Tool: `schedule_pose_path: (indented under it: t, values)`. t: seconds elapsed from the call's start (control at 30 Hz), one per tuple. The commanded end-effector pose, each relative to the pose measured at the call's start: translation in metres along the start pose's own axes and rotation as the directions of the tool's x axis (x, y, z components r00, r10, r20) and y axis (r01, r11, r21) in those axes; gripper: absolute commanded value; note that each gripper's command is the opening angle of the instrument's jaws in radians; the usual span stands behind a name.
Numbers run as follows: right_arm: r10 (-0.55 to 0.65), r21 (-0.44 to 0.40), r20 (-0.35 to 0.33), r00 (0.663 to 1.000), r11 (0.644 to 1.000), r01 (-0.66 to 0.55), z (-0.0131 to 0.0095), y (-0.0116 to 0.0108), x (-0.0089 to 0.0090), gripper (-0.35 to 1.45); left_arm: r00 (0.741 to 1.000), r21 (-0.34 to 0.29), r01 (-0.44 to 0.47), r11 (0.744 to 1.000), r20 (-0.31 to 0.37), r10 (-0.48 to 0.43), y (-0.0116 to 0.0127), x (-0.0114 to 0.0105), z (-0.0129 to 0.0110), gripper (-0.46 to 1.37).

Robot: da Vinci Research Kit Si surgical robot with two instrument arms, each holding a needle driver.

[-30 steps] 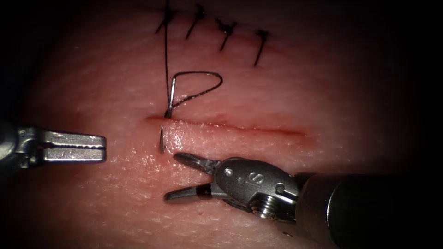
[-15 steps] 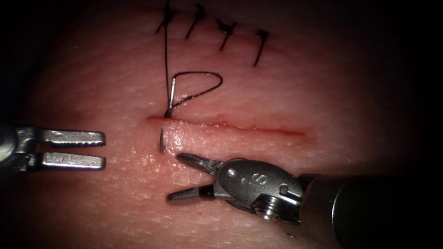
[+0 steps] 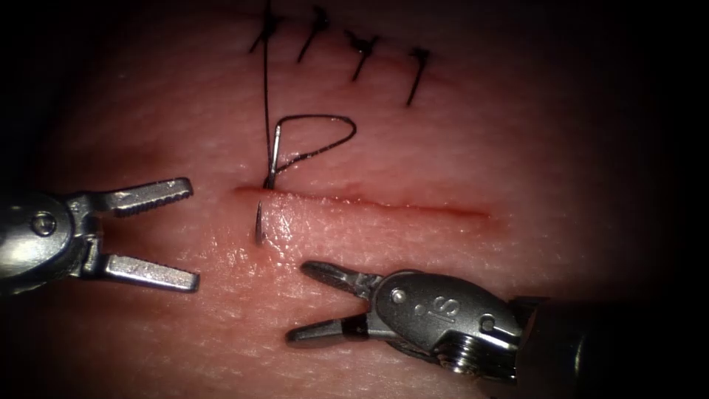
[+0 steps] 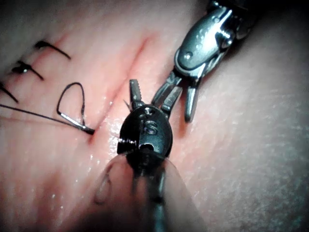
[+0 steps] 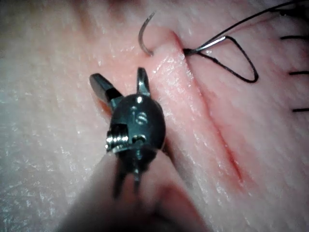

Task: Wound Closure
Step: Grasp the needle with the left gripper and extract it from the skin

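Steel curved needle [image 3: 258, 224] sits through the tissue [image 3: 458, 148] at the cut's [image 3: 369, 201] left end, both the left tool [image 3: 193, 232] and right tool [image 3: 294, 299] spread and empty, so a glancing grasp could tear it out.

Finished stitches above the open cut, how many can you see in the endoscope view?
4, in a row across the upper tissue: first stitch, second stitch, third stitch, fourth stitch. More may be hidden in the dark past the picture's upper edge.
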Motion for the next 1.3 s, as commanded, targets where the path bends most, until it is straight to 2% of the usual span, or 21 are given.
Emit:
schedule_pose_path:
  t: [0.03,0.13,0.37,0.53,0.87,1.2,1.3]
  values:
    - [-0.002,0.001,0.0,1.0,1.0,0.002,-0.0001,0.0,0.0,0.84,1.0,0.002,-0.005,1.0,0.01,0.005,0.0001,-0.0001,0.0005,0.44]
    - [-0.002,0.003,0.0,1.0,1.0,0.002,-0.0003,0.0,-0.0001,0.85,0.999,0.015,-0.018,1.0,0.039,0.017,0.0001,-0.0007,0.0021,0.48]
    - [-0.004,0.017,0.001,1.0,1.0,0.004,-0.0015,-0.0006,0.0005,0.85,0.999,0.036,-0.003,0.999,0.05,0.002,-0.0003,-0.0027,0.0051,0.59]
    - [-0.018,0.029,-0.005,1.0,0.999,0.018,-0.0025,-0.0014,0.0011,0.82,0.999,0.04,0.022,0.999,0.049,-0.024,-0.0012,-0.0039,0.0058,0.6]
    - [-0.02,0.039,-0.005,1.0,0.999,0.02,-0.0026,-0.0018,0.0009,0.82,0.999,0.079,0.023,0.997,0.04,-0.027,-0.0029,-0.0053,0.0067,0.62]
    - [-0.026,0.049,-0.005,1.0,0.998,0.026,-0.0026,-0.0021,0.0009,0.82,0.996,0.05,0.027,0.998,0.079,-0.031,-0.0041,-0.008,0.0083,0.63]
    - [-0.026,0.049,-0.005,1.0,0.998,0.026,-0.0026,-0.0022,0.0009,0.83,0.996,0.017,0.025,1.0,0.088,-0.026,-0.0045,-0.0087,0.0088,0.6]
